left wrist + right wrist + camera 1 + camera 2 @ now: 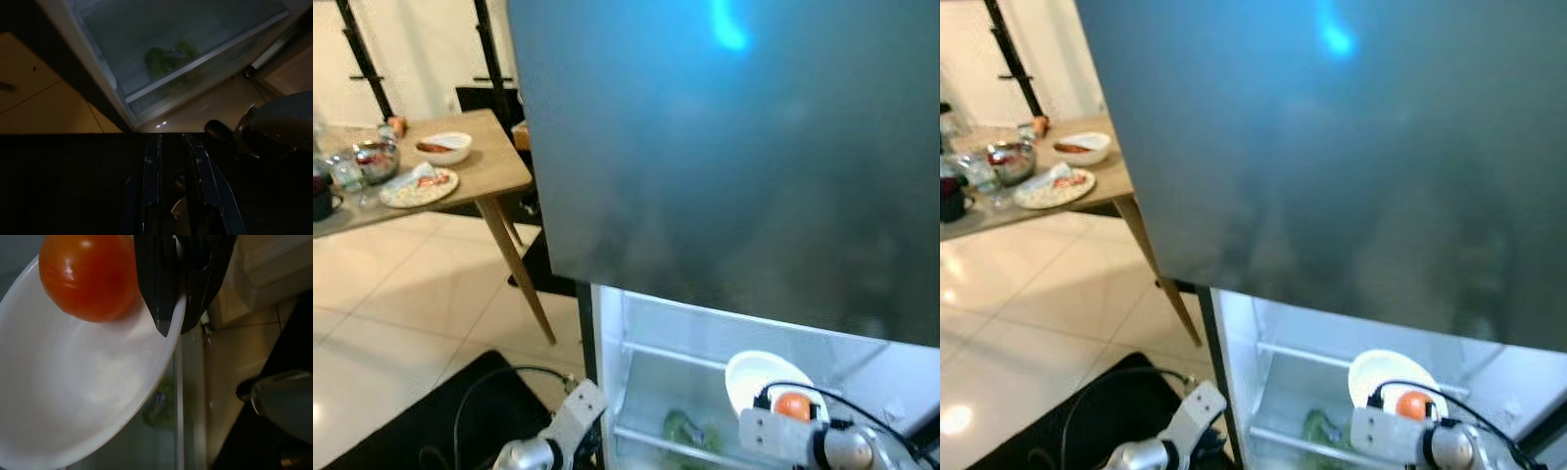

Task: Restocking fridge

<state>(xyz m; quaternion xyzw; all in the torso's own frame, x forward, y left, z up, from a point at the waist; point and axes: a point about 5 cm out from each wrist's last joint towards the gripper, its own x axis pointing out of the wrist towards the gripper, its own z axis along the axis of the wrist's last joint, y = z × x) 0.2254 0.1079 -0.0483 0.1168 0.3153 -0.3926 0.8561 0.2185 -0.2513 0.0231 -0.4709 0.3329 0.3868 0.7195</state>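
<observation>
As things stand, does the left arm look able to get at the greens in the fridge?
Probably yes. The left gripper hangs low by the open fridge's edge, idle, and the greens lie just inside on a lower shelf. The right gripper holds the plate higher up, off that path.

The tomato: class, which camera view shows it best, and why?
The right wrist view: the tomato looms large on the white bowl, beside the right gripper. Both eye views show it small; the left wrist view shows greens.

White plate (1379, 375) with orange tomato (1414, 403) inside open fridge (1332, 147), above greens (1324, 429).
</observation>
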